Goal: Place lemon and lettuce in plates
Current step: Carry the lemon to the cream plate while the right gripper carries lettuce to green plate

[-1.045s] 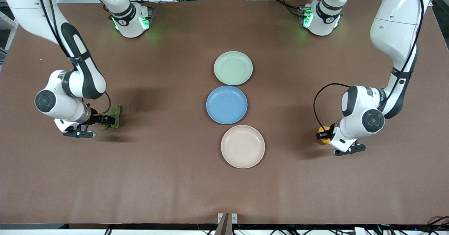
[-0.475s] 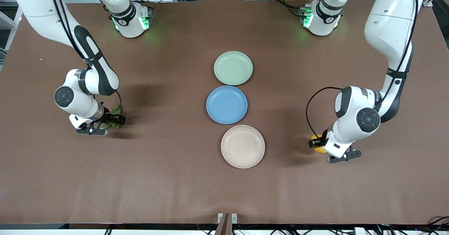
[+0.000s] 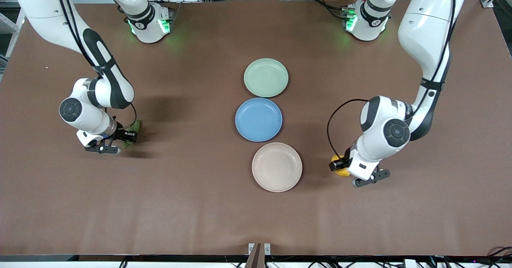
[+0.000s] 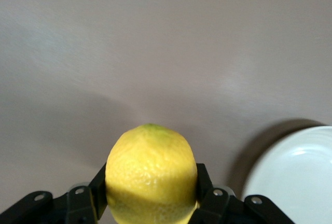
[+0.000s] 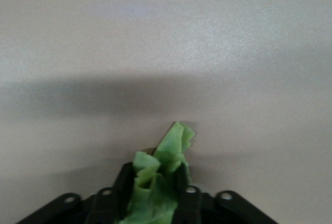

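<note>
My left gripper [image 3: 338, 166] is shut on the yellow lemon [image 3: 342, 171] and holds it above the bare table beside the beige-white plate [image 3: 277, 167], toward the left arm's end. In the left wrist view the lemon [image 4: 151, 175] sits between the fingers and that plate's rim [image 4: 290, 177] shows at the edge. My right gripper [image 3: 127, 136] is closing on the crumpled green lettuce [image 3: 132, 131] on the table toward the right arm's end. The lettuce [image 5: 158, 182] shows between the fingers in the right wrist view. The pale green plate [image 3: 266, 77] lies nearest the arm bases.
A blue plate [image 3: 259, 119] lies between the pale green plate and the beige-white plate, all three in a row down the middle of the brown table [image 3: 192, 204].
My left gripper has carried the lemon toward the beige-white plate. My right gripper moved down to the lettuce, then held nearly still.
</note>
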Controlling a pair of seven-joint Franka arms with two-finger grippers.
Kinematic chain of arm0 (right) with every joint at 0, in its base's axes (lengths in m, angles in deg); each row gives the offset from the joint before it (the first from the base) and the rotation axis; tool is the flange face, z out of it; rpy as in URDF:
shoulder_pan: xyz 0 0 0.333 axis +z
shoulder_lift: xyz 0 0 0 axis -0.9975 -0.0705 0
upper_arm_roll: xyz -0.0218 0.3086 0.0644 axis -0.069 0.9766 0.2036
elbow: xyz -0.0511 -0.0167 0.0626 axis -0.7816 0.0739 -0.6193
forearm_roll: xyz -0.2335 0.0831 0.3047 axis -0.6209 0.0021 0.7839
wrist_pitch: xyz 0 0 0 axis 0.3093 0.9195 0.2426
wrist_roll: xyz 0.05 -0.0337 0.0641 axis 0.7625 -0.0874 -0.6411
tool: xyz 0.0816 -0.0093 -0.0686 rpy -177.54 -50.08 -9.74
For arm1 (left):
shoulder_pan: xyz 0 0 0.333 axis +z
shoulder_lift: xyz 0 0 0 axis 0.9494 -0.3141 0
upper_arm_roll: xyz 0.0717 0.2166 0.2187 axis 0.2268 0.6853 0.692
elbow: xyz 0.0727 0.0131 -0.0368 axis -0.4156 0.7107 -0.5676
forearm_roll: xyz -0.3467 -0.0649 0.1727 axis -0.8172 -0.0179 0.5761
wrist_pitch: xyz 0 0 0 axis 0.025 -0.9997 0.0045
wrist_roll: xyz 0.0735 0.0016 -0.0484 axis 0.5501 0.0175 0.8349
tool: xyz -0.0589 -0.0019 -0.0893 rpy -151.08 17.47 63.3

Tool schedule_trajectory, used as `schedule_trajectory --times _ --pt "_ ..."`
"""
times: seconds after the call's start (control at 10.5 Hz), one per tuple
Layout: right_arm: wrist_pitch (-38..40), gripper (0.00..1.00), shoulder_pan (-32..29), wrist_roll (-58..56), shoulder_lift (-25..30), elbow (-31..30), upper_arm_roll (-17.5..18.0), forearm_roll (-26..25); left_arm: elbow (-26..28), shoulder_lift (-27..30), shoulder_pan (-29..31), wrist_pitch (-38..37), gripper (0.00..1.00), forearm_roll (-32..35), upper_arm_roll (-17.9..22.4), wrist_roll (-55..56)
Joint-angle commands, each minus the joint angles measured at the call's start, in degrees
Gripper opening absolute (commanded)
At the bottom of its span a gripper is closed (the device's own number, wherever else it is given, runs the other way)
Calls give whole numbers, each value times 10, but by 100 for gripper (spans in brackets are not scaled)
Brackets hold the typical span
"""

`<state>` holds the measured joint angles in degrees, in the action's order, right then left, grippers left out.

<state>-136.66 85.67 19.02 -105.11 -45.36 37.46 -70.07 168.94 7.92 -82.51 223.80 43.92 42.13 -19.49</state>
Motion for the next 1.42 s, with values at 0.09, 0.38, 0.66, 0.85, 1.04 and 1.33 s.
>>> schedule_trajectory --times 0.09,0.38,0.66,0.85,1.04,1.33 --pt "32 0 -3 3 11 2 2 5 -40 -27 -67 50 0 -9 7 121" --pt "148 0 -3 1 27 58 2 5 -44 -40 -103 105 0 -6 11 193" --pt "343 0 5 -1 29 169 21 6 -45 -58 -135 173 0 -5 28 252" --pt "427 0 8 6 28 226 62 6 -56 -80 -155 222 0 -4 39 298" --pt "460 0 10 5 29 243 97 6 -58 -85 -177 228 0 -5 62 306" --pt "478 0 13 13 29 250 177 6 -71 -96 -190 232 6 -4 65 314"
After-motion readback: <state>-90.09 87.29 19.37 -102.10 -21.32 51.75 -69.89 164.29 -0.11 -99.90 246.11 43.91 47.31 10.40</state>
